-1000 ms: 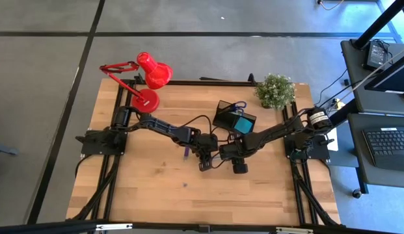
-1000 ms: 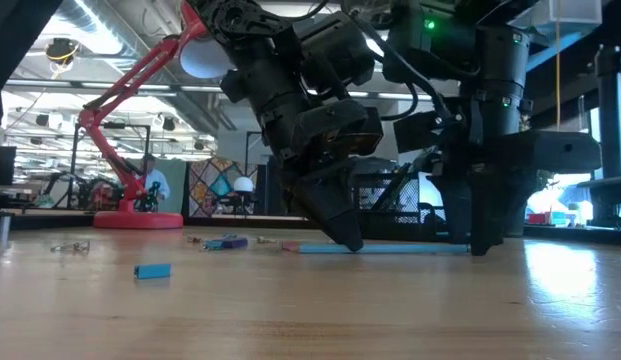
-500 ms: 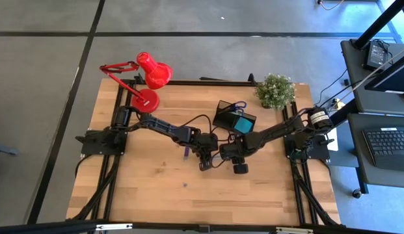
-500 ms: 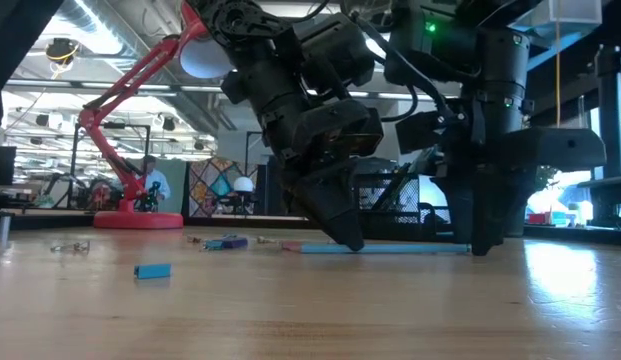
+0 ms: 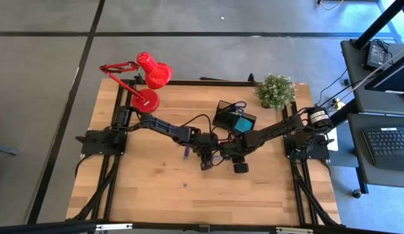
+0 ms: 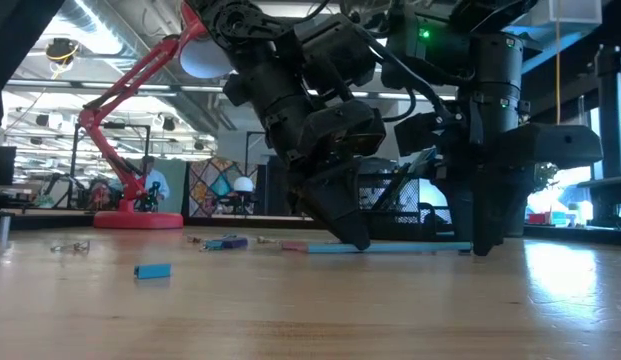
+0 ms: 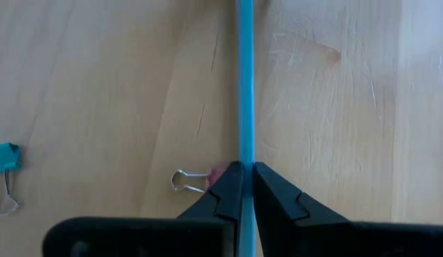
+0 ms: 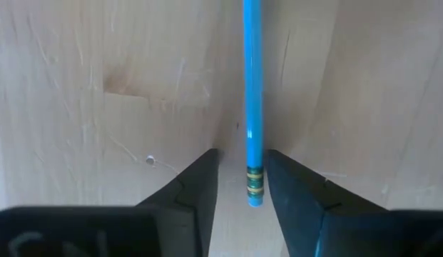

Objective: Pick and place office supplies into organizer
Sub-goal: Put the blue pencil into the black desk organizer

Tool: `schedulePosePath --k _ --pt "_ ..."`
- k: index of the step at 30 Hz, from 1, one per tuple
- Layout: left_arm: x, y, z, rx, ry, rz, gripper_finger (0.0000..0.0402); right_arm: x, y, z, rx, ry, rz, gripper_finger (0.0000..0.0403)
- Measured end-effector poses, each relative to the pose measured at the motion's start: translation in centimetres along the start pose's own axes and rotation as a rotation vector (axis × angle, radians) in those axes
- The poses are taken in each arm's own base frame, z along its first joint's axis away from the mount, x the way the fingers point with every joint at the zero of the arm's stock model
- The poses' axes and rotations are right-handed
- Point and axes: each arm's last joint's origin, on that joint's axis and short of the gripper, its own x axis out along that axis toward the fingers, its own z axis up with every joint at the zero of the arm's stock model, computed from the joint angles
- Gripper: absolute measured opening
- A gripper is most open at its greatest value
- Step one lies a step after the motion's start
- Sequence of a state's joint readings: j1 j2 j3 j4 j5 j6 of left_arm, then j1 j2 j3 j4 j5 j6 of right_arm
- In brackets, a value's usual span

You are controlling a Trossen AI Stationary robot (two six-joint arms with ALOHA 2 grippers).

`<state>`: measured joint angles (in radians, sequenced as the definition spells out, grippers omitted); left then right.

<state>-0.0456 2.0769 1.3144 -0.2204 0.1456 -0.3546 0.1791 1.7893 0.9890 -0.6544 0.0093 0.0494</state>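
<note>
A blue pencil (image 6: pixel 410 247) lies level along the table between my two grippers. My left gripper (image 7: pixel 246 175), just left of the table's middle (image 5: pixel 208 160), is shut on it. My right gripper (image 8: pixel 242 155) stands open over the pencil's eraser end (image 8: pixel 255 187), one finger on each side and a gap on both. The black organizer (image 5: pixel 231 118) stands farther back, with the teal sticky-note pad (image 5: pixel 241 124) and blue scissors handles (image 5: pixel 239 106) in it. A purple marker (image 5: pixel 186 153) lies left of my left gripper. My left gripper pinches the blue pencil (image 7: pixel 245 153) between its two fingers, toward the pencil's left end (image 6: pixel 330 248). The fingers (image 6: pixel 348 225) slant down from above and the left. The pencil stays level at the table top; I cannot tell whether it is lifted off it.
A red desk lamp (image 5: pixel 148 81) and a potted plant (image 5: pixel 276 90) stand along the far edge. A binder clip (image 7: pixel 184 180) lies beside my left fingers and a teal bit (image 7: pixel 3 158) farther off. A blue eraser (image 6: pixel 152 270) and small clips (image 6: pixel 70 246) lie toward the left.
My left gripper has moved slightly toward the table's right, and the pencil has slid that way with it, staying level. The right gripper stays open at the eraser end.
</note>
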Motion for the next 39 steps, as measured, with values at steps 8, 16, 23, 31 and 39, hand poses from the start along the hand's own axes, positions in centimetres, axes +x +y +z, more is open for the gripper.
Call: schedulePosePath --k 8,16,23,31,39 --pt "0.01 0.03 -0.09 -0.001 0.010 0.002 0.0022 0.03 0.01 -0.10 0.000 0.012 0.003 0.0110" --pt "0.01 0.03 -0.11 -0.001 0.013 0.000 0.0022 0.06 0.01 -0.22 -0.003 0.023 0.003 0.0083" --pt "-0.01 0.03 -0.12 -0.001 0.015 -0.001 0.0022 0.10 0.01 -0.27 -0.004 0.028 0.002 0.0062" --pt "-0.02 -0.01 -0.04 0.008 0.006 -0.005 0.0022 0.14 0.01 -0.28 -0.005 0.029 0.002 0.0049" --pt "-0.02 -0.03 0.02 0.010 0.001 -0.007 0.0022 0.16 0.01 -0.28 -0.006 0.028 0.001 0.0039"
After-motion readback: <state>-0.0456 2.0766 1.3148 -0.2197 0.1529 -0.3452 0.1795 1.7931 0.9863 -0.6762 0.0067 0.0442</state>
